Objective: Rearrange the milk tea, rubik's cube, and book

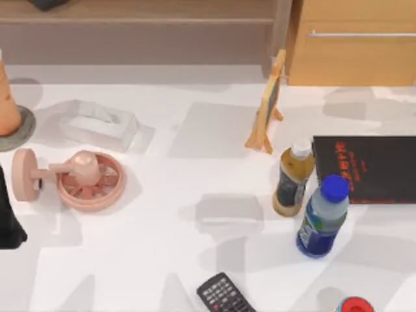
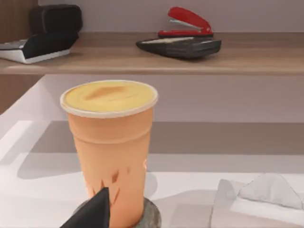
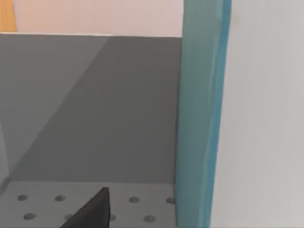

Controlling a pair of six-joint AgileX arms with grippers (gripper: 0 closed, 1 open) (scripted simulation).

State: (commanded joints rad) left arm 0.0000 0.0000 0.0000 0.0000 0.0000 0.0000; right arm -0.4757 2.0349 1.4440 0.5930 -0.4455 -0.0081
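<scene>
The milk tea (image 2: 110,152), an orange cup full of tan drink under a clear lid, stands upright on a grey coaster (image 1: 25,127) at the left edge of the white worktop (image 1: 195,175), beside a clear tissue box (image 1: 99,126). The left gripper (image 2: 92,213) sits just in front of the cup; whether it is open I cannot tell. Behind the cup, a wooden shelf (image 2: 190,59) carries a red stapler (image 2: 186,23). The book (image 3: 202,118) stands upright with its teal cover close to the right gripper (image 3: 90,211), whose opening I cannot tell either.
</scene>
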